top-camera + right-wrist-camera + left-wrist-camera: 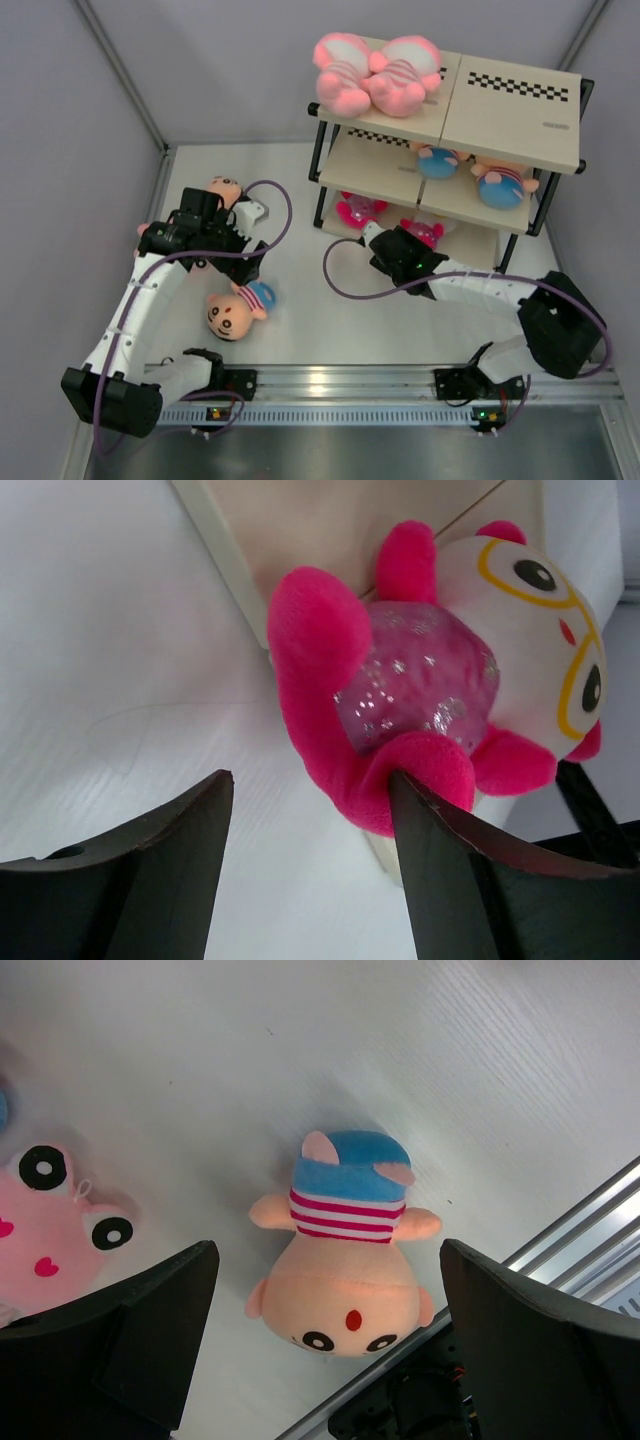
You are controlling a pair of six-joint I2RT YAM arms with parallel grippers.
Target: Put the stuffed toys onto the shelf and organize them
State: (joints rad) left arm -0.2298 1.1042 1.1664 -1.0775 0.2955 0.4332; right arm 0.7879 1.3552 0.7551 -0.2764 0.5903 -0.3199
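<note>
The shelf [510, 100] stands at the far right corner of the table [300, 340]. Two pink toys [375, 75] lie pressed together on the left half of its top board. Two blue-shirted toys [500, 185] sit on the middle board, and two magenta toys [358, 210] are at the front edge of the bottom board. The right hand [305, 800] is low at that front edge, its fingers spread apart and gripping nothing. A white-faced toy [420, 670] with a glittery magenta body sits on the board's edge, one leg touching a finger [440, 860]. The left hand [327, 1250] hovers wide open over a tan-headed toy [345, 1300], which lies on the table by the near edge, left of the middle, head toward the rail [580, 1230]. A pink toy [50, 1225] with round black-and-white eyes lies near it.
</note>
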